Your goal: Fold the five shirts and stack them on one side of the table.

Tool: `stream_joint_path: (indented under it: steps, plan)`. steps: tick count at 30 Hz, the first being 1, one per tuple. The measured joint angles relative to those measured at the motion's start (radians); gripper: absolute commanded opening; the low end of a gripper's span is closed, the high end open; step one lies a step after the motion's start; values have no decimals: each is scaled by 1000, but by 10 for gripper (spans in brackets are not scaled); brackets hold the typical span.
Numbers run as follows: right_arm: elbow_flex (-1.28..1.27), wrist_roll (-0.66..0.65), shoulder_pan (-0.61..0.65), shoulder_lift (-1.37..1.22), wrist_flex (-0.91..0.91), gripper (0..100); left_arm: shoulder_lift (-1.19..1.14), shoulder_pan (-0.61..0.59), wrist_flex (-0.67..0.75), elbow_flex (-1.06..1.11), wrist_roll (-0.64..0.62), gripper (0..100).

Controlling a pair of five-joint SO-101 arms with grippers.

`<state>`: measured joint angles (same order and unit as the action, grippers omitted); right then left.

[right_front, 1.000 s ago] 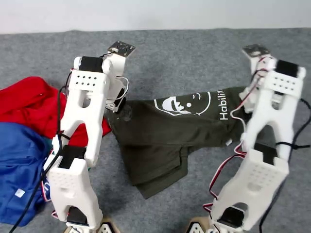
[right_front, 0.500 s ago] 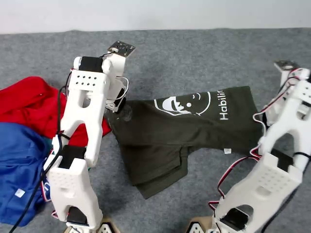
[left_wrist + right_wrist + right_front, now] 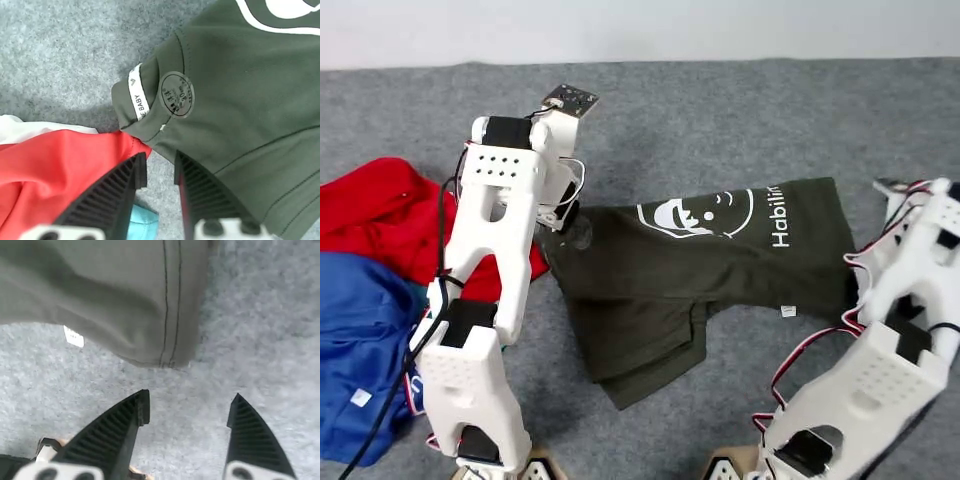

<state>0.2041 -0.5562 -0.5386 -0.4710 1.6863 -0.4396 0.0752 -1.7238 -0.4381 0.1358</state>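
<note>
A dark green shirt (image 3: 700, 260) with a white print lies spread across the middle of the grey carpet, its lower part folded under. My left gripper (image 3: 565, 215) sits at its collar. In the left wrist view the left gripper (image 3: 160, 167) has only a narrow gap between its fingers, right at the collar's edge (image 3: 150, 142), with carpet showing in the gap. My right gripper (image 3: 189, 407) stands wide open over bare carpet, just off the shirt's hem corner (image 3: 170, 340). The right arm (image 3: 920, 235) is beside the shirt's right end.
A red shirt (image 3: 380, 210) and a blue shirt (image 3: 360, 330) lie crumpled at the table's left, the red one touching the green collar (image 3: 75, 160). A bit of teal cloth (image 3: 145, 220) shows under them. Bare carpet runs along the back and the front middle.
The right arm has swung off the green shirt's right end, outward and toward the front. That end now lies flat and uncovered. The left arm has not moved.
</note>
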Motion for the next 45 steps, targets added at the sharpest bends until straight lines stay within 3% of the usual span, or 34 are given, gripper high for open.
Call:
stream_joint_path:
  steps: [7, 17, 22, 26, 34, 45]
  plan:
    - [-138, 2, 75, 0, -133, 262, 0, 0, 0, 0, 0, 108]
    - [-147, 2, 81, -64, -250, 189, 0, 0, 0, 0, 0, 108]
    - [-124, 2, 78, -87, -253, 61, 0, 0, 0, 0, 0, 108]
    - [-123, 2, 77, -80, -261, 46, 0, 0, 0, 0, 0, 108]
    - [-143, 2, 110, 126, -255, 11, 0, 0, 0, 0, 0, 108]
    - [-143, 2, 281, 310, -313, 11, 0, 0, 0, 0, 0, 108]
